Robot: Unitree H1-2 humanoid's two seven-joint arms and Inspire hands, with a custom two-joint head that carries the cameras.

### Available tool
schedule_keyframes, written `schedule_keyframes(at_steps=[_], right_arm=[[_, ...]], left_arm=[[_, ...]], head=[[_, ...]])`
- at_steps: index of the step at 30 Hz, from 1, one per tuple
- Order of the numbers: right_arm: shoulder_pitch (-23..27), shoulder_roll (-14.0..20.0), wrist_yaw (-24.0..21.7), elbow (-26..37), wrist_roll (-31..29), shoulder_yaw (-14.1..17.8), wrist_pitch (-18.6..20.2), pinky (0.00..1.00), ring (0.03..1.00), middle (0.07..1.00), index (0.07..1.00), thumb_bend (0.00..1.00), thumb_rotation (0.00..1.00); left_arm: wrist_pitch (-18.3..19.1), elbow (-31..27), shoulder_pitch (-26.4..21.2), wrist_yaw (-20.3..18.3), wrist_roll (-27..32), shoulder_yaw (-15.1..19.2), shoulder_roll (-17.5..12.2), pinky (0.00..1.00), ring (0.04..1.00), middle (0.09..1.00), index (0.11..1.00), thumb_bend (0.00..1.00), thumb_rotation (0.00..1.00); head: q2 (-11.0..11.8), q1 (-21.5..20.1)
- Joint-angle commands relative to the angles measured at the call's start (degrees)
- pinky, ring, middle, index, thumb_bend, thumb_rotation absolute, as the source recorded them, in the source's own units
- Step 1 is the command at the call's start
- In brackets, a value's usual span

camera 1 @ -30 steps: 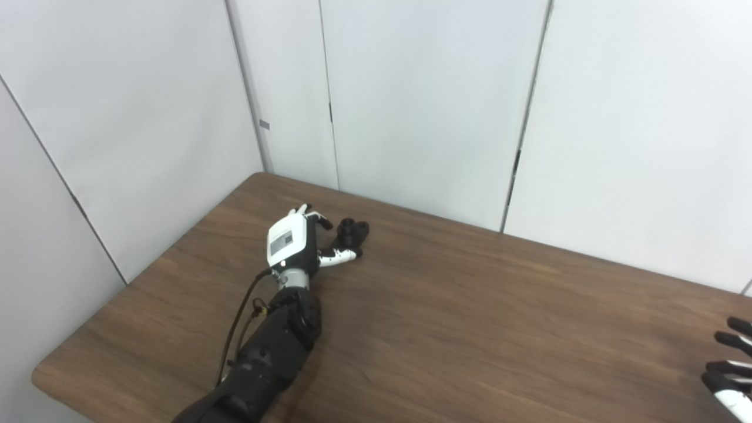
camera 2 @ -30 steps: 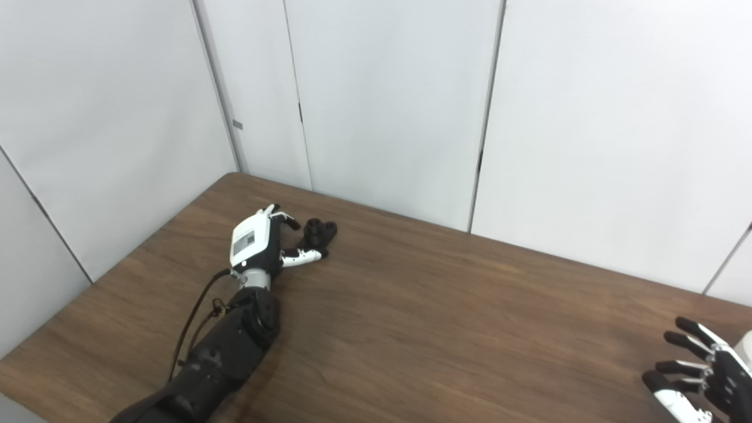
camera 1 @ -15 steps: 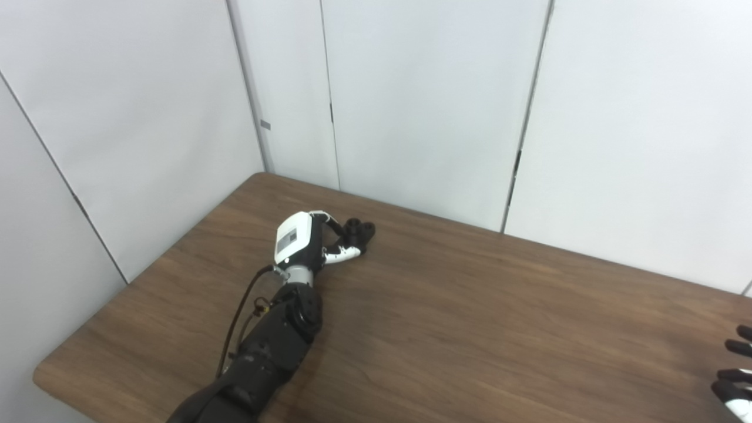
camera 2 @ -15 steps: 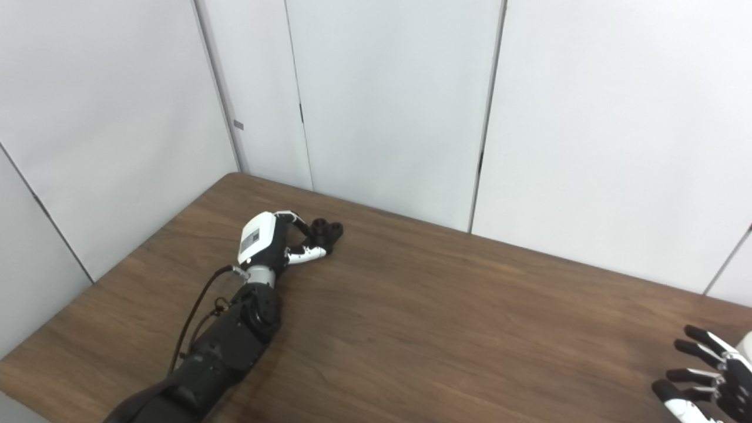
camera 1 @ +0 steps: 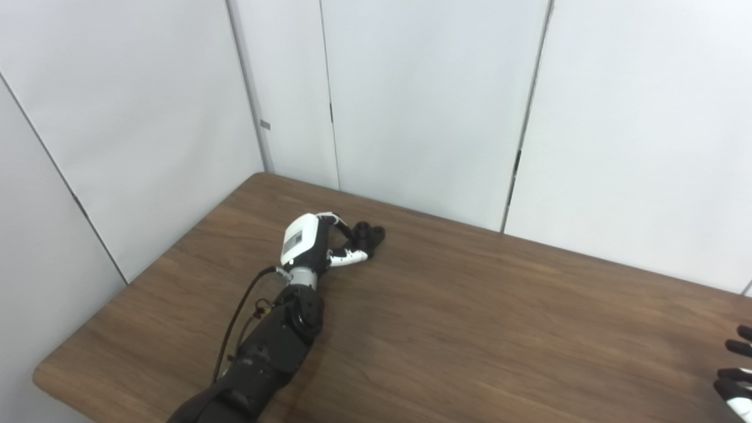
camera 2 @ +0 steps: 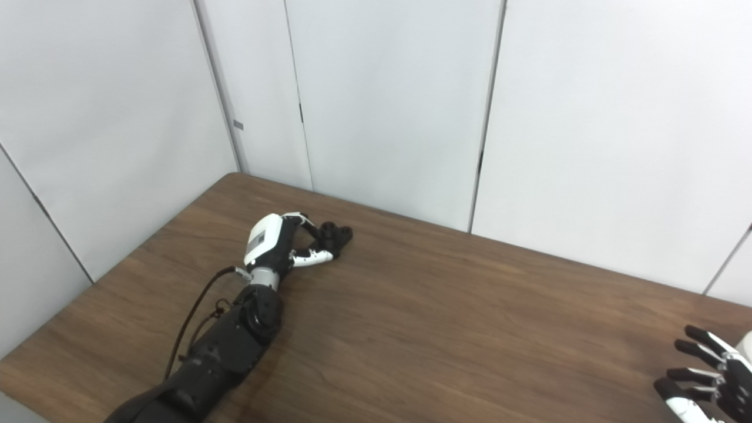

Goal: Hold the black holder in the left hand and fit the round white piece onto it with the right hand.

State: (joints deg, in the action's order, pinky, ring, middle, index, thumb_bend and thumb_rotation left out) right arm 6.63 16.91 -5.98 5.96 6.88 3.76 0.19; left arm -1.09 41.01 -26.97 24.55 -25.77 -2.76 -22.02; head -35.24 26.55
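Black on dark wood, the holder [camera 1: 369,234] sits near the table's [camera 1: 470,329] far left corner, and we have our left hand [camera 1: 311,247] curled around it, fingers [camera 1: 351,256] touching but not clearly clamped. A shallow hold could let it slip or twist as we lift. Our right hand [camera 2: 711,376] waits at the right edge, fingers spread and empty. A white shape peeks beside it, perhaps the round piece; we cannot tell.
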Motion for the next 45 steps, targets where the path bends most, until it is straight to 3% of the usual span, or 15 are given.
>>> schedule_keyframes(at_steps=[1,11,19,21,30,37,45], right_arm=[[1.0,0.6,0.1,2.5,-0.5,0.4,-1.1,0.51,0.638,0.783,0.830,0.59,0.55],[1.8,-0.5,0.5,4.7,0.4,-0.3,2.6,0.54,0.657,0.790,0.834,0.55,0.51],[2.6,-1.5,1.0,5.2,1.7,-0.8,2.5,0.52,0.646,0.784,0.837,0.55,0.47],[2.9,-2.0,0.8,5.5,1.2,-0.7,3.2,0.58,0.656,0.782,0.829,0.57,0.48],[4.0,-2.1,1.7,3.1,2.6,-0.7,0.1,0.59,0.649,0.776,0.826,0.61,0.49],[4.3,-2.5,2.2,3.9,4.0,-1.5,0.5,0.58,0.651,0.790,0.836,0.57,0.46],[5.4,-2.9,2.6,4.1,4.9,-1.8,0.2,0.57,0.648,0.791,0.844,0.58,0.48]], left_arm=[[-2.7,-0.3,1.5,0.1,0.2,-0.8,0.2,0.90,0.889,0.822,0.480,0.52,0.07],[-9.1,-6.4,4.1,-6.2,-2.3,-6.4,-1.7,0.99,0.947,0.868,0.482,0.52,0.07],[-8.7,-14.2,6.5,-12.6,-4.9,-10.5,-2.1,0.96,0.956,0.874,0.485,0.52,0.07],[-8.4,-16.7,7.2,-14.4,-5.6,-11.7,-2.2,0.94,0.958,0.884,0.486,0.52,0.07],[-10.7,-22.8,7.6,-21.4,-6.7,-16.8,-2.5,0.94,0.973,0.911,0.488,0.52,0.08],[-15.0,-23.0,6.8,-24.1,-7.0,-19.9,-1.6,0.96,0.981,0.924,0.487,0.52,0.08],[-17.4,-23.0,6.5,-26.0,-8.2,-23.2,0.6,0.94,0.979,0.915,0.487,0.52,0.08]], head=[[-0.1,-0.1],[-0.6,-3.8],[-1.3,-9.4],[-1.5,-11.4],[-2.3,-16.7],[-2.6,-20.0],[-2.9,-23.5]])
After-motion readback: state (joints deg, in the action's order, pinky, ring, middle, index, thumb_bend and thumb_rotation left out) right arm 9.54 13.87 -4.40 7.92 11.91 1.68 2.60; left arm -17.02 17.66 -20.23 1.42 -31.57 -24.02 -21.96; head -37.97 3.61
